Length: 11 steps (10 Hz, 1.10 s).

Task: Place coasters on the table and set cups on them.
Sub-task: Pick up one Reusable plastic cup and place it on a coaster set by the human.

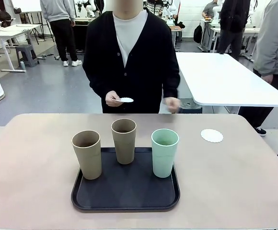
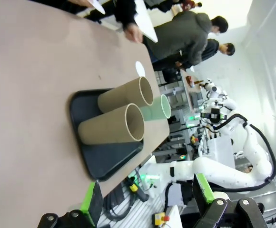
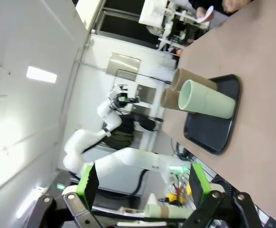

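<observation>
Tray (image 1: 124,191) sits closest, carrying all three cups upright: brown cup (image 1: 87,155), second brown cup (image 1: 124,142), green cup (image 1: 164,154). No cup is on a coaster yet. Laid coaster (image 1: 212,135) is flat on the surface (image 1: 33,163), to the robot's right of the tray, toward the far edge. Person's hand (image 1: 112,99) holds a second coaster (image 1: 125,100) beyond the surface. Green cup stands closest to the laid coaster, so your right arm looks nearer. Right end effector (image 3: 142,183) and left end effector (image 2: 147,197) are both released, empty, well back from the cups

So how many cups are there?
3, all on the black tray: a beige-brown cup front left, a second beige-brown cup at the back, the mint green cup on the right.
</observation>
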Tool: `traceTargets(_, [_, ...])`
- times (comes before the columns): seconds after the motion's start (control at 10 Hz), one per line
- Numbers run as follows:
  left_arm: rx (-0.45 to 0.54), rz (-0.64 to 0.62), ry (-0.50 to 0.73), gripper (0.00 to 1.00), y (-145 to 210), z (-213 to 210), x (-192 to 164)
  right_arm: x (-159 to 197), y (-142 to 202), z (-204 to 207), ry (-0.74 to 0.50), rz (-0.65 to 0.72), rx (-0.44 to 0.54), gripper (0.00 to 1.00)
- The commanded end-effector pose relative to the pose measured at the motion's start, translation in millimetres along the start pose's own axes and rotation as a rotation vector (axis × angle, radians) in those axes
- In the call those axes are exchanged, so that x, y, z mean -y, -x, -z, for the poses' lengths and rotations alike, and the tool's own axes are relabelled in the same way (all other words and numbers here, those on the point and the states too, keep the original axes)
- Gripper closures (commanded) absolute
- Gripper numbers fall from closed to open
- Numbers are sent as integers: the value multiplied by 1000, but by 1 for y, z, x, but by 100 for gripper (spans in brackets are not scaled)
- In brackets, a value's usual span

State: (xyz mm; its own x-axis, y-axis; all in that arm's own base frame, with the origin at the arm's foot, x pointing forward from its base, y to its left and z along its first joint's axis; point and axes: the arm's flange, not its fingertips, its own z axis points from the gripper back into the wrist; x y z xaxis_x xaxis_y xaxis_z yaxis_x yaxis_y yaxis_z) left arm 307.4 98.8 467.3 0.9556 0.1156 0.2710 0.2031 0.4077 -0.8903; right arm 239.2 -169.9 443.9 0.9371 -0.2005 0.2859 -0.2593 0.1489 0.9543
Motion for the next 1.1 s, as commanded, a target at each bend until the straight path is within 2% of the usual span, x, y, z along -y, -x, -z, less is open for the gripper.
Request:
traceTargets(0.0, [9, 0, 10, 0, -1, 0, 1, -37, -33, 20, 274, -171, -148, 0])
traceTargets(0.1, [9, 0, 10, 0, -1, 0, 1, -69, -63, 56, 464, -275, -217, 0])
traceTargets(0.2, [9, 0, 10, 0, -1, 0, 1, -88, -92, 95, 569, -356, -307, 0])
traceTargets(0.3, [9, 0, 10, 0, -1, 0, 1, -100, -112, 138, 679, -506, -387, 0])
traceTargets(0.5, [9, 0, 10, 0, -1, 0, 1, -109, -99, 231, 779, -952, -576, 0])
traceTargets(0.6, [9, 0, 10, 0, -1, 0, 1, -103, -89, 257, 806, -1077, -611, 0])
traceTargets(0.8, [9, 0, 10, 0, -1, 0, 1, -92, -67, 280, 876, -1080, -850, 0])
traceTargets(1.0, [9, 0, 10, 0, -1, 0, 1, -84, -50, 283, 888, -1077, -911, 0])
